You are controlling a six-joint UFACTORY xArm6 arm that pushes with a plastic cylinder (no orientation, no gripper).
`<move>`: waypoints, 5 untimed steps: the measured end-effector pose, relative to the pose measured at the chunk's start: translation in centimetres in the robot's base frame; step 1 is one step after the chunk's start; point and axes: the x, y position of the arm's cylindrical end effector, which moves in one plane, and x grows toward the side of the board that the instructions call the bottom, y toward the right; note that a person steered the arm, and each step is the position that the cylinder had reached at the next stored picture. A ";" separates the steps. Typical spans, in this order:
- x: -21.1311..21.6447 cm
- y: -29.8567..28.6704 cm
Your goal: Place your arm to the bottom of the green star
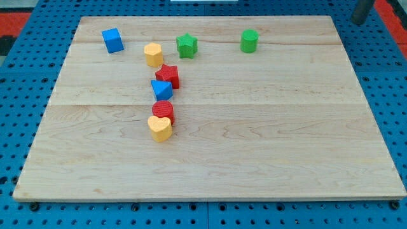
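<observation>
The green star (187,46) lies near the top of the wooden board (267,140), left of centre. A dark rod shows at the view's top right corner, and my tip (361,22) is just beyond the board's top right corner, far to the right of the star. A yellow block (153,55) sits just left of the star. A red star (168,76) lies below and slightly left of it. A green rounded block (249,41) sits to the star's right.
A blue cube (112,40) is at the top left. Below the red star, a blue triangle (161,89), a red rounded block (163,111) and a yellow heart (160,128) form a column. A blue pegboard (394,95) surrounds the board.
</observation>
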 end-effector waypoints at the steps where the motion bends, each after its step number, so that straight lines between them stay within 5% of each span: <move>1: 0.1 0.2; 3: 8.8 -3.7; 5: 11.5 -21.6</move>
